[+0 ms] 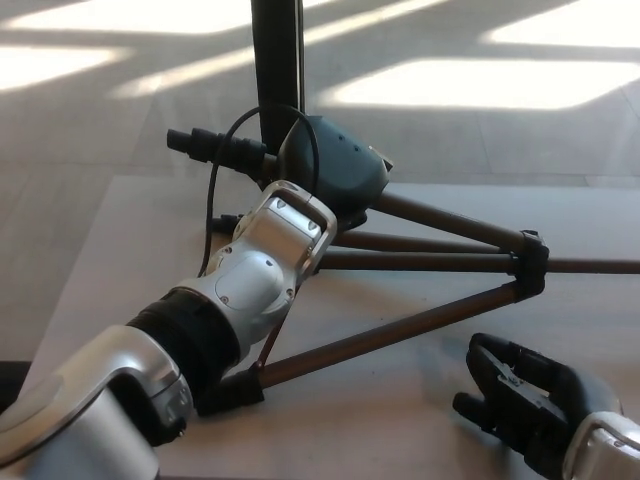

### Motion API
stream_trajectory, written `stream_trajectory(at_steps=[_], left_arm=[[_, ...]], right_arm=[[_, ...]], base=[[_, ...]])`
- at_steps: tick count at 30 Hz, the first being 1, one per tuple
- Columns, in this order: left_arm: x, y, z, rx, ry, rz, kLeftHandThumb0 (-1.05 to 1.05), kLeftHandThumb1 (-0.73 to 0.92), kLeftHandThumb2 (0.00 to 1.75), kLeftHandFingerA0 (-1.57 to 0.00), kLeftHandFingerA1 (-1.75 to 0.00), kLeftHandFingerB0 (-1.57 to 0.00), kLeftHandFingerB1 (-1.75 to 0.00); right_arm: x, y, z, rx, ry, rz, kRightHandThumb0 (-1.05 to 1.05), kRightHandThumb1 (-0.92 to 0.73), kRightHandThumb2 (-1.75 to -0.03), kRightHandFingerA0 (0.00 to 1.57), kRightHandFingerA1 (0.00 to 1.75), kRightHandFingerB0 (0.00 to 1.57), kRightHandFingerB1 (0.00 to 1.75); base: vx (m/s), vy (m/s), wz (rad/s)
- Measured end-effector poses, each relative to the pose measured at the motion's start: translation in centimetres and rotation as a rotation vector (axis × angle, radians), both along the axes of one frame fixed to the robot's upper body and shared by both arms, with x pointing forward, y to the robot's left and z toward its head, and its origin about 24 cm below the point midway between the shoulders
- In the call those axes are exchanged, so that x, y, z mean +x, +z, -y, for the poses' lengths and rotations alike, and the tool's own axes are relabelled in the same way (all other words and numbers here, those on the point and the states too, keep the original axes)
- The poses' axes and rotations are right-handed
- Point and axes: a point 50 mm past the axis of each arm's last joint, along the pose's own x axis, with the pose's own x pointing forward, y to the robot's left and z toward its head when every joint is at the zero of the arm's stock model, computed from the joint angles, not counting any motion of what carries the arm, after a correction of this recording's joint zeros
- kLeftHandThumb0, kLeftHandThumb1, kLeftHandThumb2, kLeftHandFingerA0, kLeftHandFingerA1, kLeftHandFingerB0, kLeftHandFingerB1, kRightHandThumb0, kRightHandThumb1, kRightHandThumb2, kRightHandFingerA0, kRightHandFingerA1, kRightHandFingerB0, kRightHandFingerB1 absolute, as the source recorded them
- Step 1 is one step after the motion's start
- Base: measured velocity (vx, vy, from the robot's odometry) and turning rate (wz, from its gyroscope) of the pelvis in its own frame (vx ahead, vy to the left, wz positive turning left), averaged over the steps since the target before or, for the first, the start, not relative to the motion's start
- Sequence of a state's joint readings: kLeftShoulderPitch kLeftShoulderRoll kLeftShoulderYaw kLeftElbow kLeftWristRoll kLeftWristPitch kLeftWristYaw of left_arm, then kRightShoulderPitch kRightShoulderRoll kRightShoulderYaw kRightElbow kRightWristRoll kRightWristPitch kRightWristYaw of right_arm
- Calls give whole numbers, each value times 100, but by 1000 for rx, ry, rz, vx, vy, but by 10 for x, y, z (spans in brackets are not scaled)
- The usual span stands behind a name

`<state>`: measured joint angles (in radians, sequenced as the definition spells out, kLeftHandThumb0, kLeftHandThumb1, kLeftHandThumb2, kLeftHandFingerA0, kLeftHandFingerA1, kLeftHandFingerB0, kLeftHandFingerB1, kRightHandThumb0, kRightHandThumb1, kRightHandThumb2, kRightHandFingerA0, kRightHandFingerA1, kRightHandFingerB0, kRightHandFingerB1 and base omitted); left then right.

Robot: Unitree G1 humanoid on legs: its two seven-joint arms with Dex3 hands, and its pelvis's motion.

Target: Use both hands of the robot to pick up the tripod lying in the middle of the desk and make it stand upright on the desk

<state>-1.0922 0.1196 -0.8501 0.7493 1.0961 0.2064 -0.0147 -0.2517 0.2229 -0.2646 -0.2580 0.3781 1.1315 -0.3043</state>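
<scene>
Tripod (430, 260) of brown metal legs with a dark teal head lies across the pale grey tabletop (130, 230) in the head view. Left hand (285, 225) reaches to that head; whether its fingers grip cannot be told. Black right hand (515, 395), fingers curled and empty, sits just beside the nearest leg.

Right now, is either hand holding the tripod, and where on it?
Right hand holds nothing: open, beside the tripod leg. Left hand is hidden behind its wrist at the tripod head; a hold cannot be told.
</scene>
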Motion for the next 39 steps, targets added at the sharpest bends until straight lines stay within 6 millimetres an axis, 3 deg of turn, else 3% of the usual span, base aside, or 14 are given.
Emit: stream_trajectory(at_steps=[1,2,3,4,5,7,8,10,19,20,21,23,24,39], left_arm=[[0,0,0,0,0,-1,-34,68,76,-92,-167,-81,-135],[0,0,0,0,0,-1,-35,67,75,-93,-169,-81,-139],[0,0,0,-2,-1,-1,-35,67,75,-93,-169,-81,-139],[0,1,0,-3,-1,-1,-43,52,99,-120,-135,-93,-114],[0,1,1,-5,-1,-1,-35,66,73,-92,-170,-82,-135],[-1,2,2,-11,-4,-2,-39,71,70,-92,-168,-81,-135],[-1,2,2,-15,-4,-3,-42,52,99,-120,-133,-92,-112],[-2,3,2,-22,-7,-4,-37,66,71,-95,-167,-85,-126],[-3,7,5,-35,-14,-13,-36,69,74,-92,-164,-83,-112],[-4,7,6,-35,-14,-14,-41,54,101,-119,-132,-87,-103],[-4,7,6,-35,-13,-15,-35,68,74,-92,-167,-82,-125],[-4,8,6,-36,-13,-16,-37,70,74,-92,-165,-81,-126],[-4,8,6,-37,-14,-17,-39,73,73,-91,-165,-82,-131],[-7,14,11,-47,-31,-13,-36,74,80,-94,-156,-83,-119]], right_arm=[[3,1,-2,8,-3,-1,-55,-50,-76,8,66,11,53],[5,1,-3,14,-7,0,-38,-51,-103,7,59,0,52],[8,2,-4,25,-12,-1,-38,-51,-103,7,59,0,52],[11,2,-6,37,-16,-2,-59,-64,-59,0,61,5,43],[13,3,-9,51,-18,-2,-58,-41,-87,0,49,0,44],[16,0,-11,70,-21,-6,-67,-58,-73,0,0,0,17],[17,-1,-12,78,-20,-7,-84,-53,-89,0,25,0,12],[20,-3,-13,102,-22,-2,-95,-57,-92,0,27,0,6],[29,-8,-11,201,-75,21,-77,-50,-70,0,0,0,0],[30,-9,-9,222,-90,29,-73,-50,-68,0,0,0,0],[30,-10,-9,233,-97,34,-73,-58,-58,0,0,0,0],[31,-12,-7,266,-116,41,-95,-49,-76,0,19,0,0],[32,-12,-6,280,-126,43,-71,-51,-68,0,0,0,0],[65,-16,-11,449,-201,19,-91,-46,-70,0,15,0,0]], base=[[0,0,0],[0,0,0],[0,0,0],[0,0,0],[0,0,0],[0,0,0],[0,0,0],[0,0,0],[0,0,0],[0,0,0],[0,0,0],[0,0,0],[0,0,0],[0,0,0]])
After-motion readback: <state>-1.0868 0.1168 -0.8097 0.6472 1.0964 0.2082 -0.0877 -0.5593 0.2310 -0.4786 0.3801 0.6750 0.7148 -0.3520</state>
